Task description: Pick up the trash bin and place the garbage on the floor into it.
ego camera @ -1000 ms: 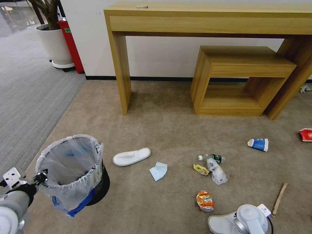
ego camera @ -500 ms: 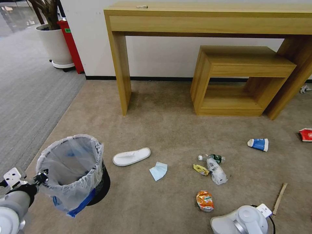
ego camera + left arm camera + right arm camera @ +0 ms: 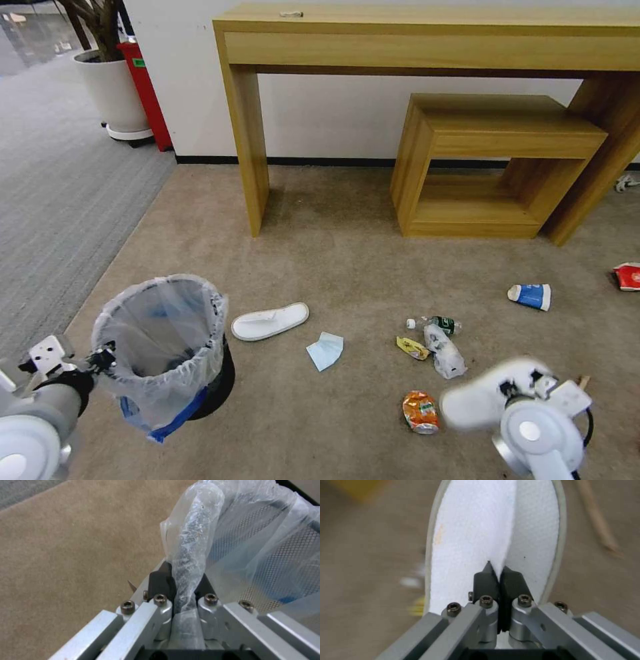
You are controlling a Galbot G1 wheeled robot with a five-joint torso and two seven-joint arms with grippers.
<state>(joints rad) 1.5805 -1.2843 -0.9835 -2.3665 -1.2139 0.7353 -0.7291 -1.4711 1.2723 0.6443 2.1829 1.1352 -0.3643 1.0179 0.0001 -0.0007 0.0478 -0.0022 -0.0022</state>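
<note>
You are looking down at a beige carpet floor (image 3: 333,267) with a wooden counter (image 3: 427,40) against the wall behind. In the head view your left arm is reaching in low at the near left, its left pincer (image 3: 100,357) gripping the rim of the trash bin (image 3: 163,347). A white slipper (image 3: 270,321), a blue mask (image 3: 325,351) and an orange crushed can are lying beside it. Your right arm is bending in at the near right, carrying a second slipper (image 3: 480,400).

In the left wrist view the left pincer (image 3: 183,585) is clamping the bagged rim of the trash bin (image 3: 266,550).

In the right wrist view the right pincer (image 3: 500,577) is pinching the second slipper (image 3: 470,542), fingers nearly together.
</note>
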